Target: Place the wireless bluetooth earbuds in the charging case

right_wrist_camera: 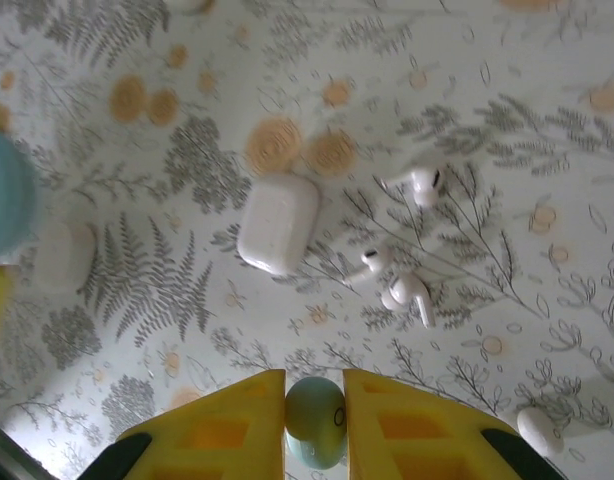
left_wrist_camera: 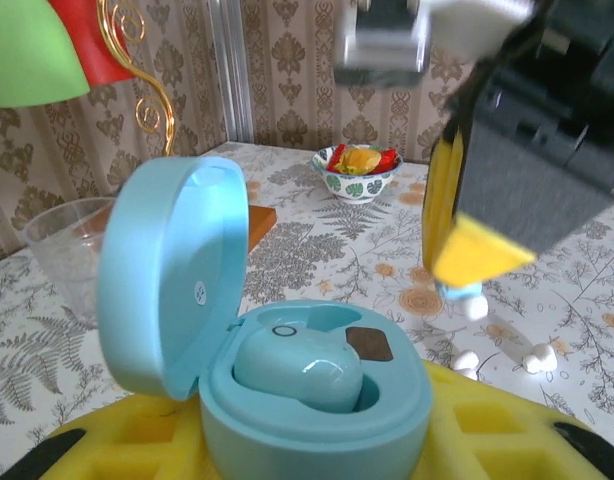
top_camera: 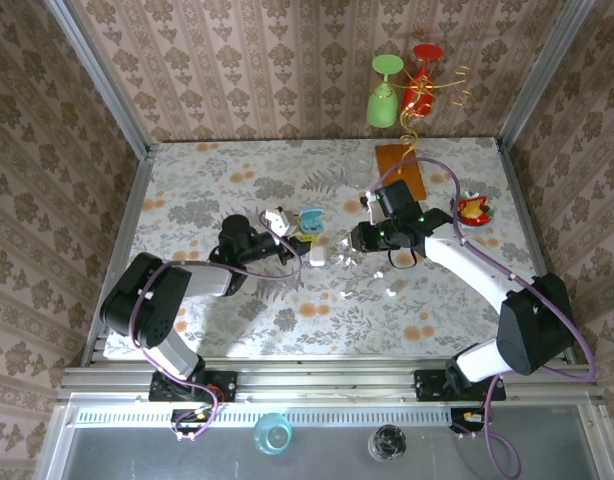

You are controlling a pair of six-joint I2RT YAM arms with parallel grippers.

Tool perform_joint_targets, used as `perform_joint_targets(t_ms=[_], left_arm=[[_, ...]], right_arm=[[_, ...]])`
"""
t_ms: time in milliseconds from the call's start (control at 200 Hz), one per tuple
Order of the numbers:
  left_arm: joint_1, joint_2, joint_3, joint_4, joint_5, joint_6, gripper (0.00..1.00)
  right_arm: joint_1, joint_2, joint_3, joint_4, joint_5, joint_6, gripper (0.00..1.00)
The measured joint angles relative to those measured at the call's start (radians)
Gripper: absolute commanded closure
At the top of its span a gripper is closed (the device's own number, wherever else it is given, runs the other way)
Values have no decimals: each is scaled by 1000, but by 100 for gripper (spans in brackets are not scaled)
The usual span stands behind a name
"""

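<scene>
Two teal earbuds: seated earbud (left_wrist_camera: 299, 370) inside the open teal case (left_wrist_camera: 177, 280), held earbud (right_wrist_camera: 315, 432) over the tabletop (right_wrist_camera: 137, 300).
Left end effector (left_wrist_camera: 317, 455): clamped on the teal case.
Right end effector (right_wrist_camera: 315, 405): narrowly parted, pinching the held earbud.
White earbuds (right_wrist_camera: 412, 290): loose beside the white case (right_wrist_camera: 277, 222).

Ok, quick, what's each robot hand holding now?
Left gripper: closed on the open teal plastic charging case.
Right gripper: closed on a small glossy teal earbud.

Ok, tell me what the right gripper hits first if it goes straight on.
Probably the bare table, in the gap between the white case and the loose white earbuds. The right gripper, shut on a teal earbud, points down at it; depth is hard to judge.
</scene>
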Motion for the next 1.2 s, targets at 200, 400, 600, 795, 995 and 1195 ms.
perform_joint_targets(t_ms=[200,400,600,795,995,1195], left_arm=[[-11,35,0,7,-8,-11,60],[-40,40,0,10,-7,-17,60],[-47,40,2,14,-7,-34,60],[-53,40,6,13,-6,-35,60],[-53,40,14,2,5,-35,60],[-53,39,15,-16,12,-34,60]], right_arm=[[42,-9,82,-17,20,-17,79],[77,-4,151,-19,24,-40,79],[98,35,195,-19,23,-56,79],[100,73,196,-17,23,-57,79],[100,103,202,-12,23,-57,79],[100,125,212,-11,22,-56,79]])
